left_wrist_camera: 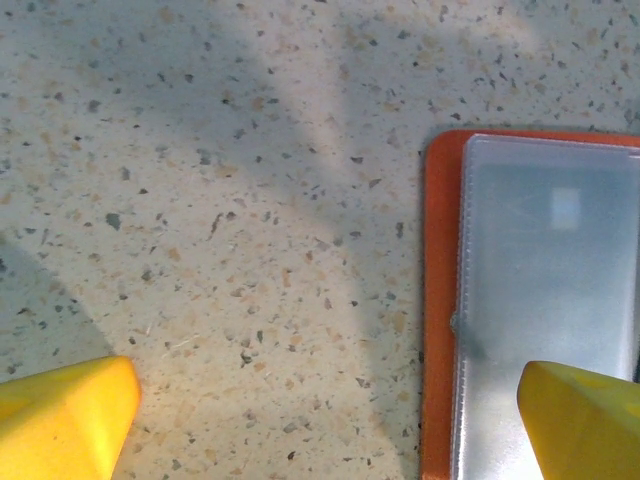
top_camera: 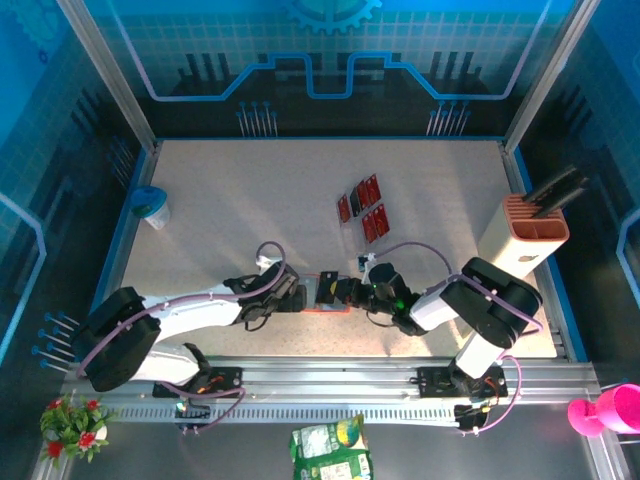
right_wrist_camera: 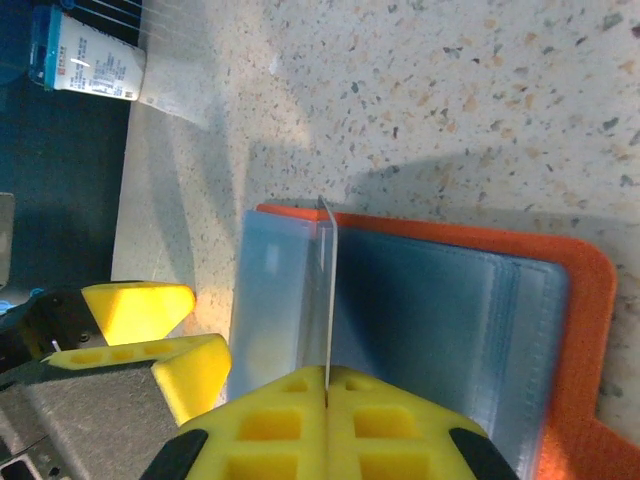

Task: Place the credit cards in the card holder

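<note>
Right wrist view gives the closest look at the grip: the right gripper [right_wrist_camera: 327, 378] has its jaws pressed together on a thin black credit card [right_wrist_camera: 327, 300] that stands upright over the open card holder [right_wrist_camera: 585, 300], whose orange rim frames a grey-blue inside. That card looks light, stiff and slick, so it is probably best pinched near its free edge and slid in gently; a hard push could bend it or drag the whole holder, which seems too light to stay put by itself. The left gripper [right_wrist_camera: 160, 335] waits just beside the holder's edge with its jaws spread wide and nothing between them. From the left wrist, the left gripper [left_wrist_camera: 325, 415] straddles the holder's border, one finger over bare table [left_wrist_camera: 200, 200], the other over the clear pocket of the card holder [left_wrist_camera: 440, 300]; this view does not reveal the raised card. From the top external camera, the card holder [top_camera: 325, 292] lies between the two wrists near the front of the table, and the other credit cards [top_camera: 361, 208], red and black, lie in a loose cluster farther back, well apart from it, stiff and thin, likely awkward to lift off the flat surface.
</note>
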